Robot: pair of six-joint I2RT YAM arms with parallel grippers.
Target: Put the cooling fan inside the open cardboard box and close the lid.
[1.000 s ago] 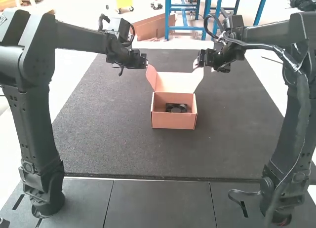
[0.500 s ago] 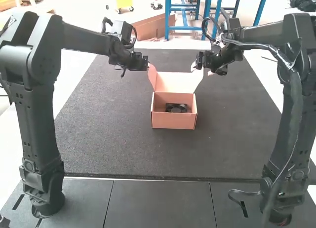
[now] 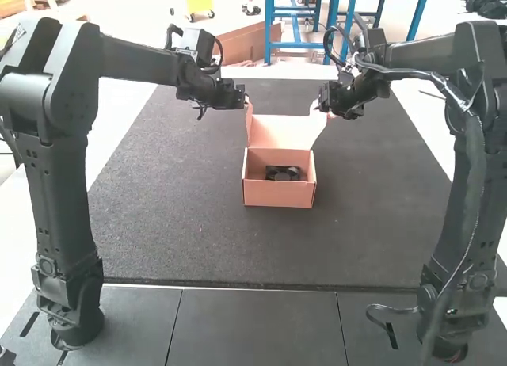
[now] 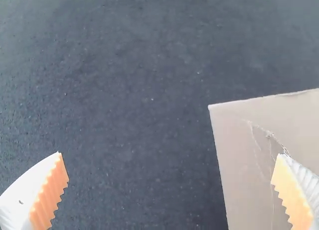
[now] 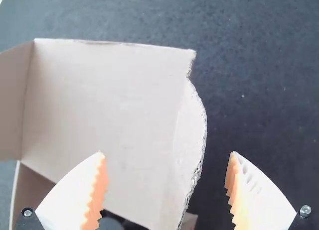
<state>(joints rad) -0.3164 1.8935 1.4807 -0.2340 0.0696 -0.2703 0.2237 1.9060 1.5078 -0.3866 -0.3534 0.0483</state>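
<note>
Shift: both grippers have edged inward toward the lid's upper corners, the left one farther.
Left gripper: spread wide and gripping nothing, with a lid corner just inside its span, apparently lined up to tip the lid forward.
Right gripper: half open and closing astride the lid's other side flap, nothing clamped.
Cooling fan: flat on the floor of the cardboard box, so placing looks finished.
Lid: upright behind the opening; closing remains.

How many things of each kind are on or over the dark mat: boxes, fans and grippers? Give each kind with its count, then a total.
cardboard box: 1
cooling fan: 1
grippers: 2 (left gripper, right gripper)
Total: 4
</note>
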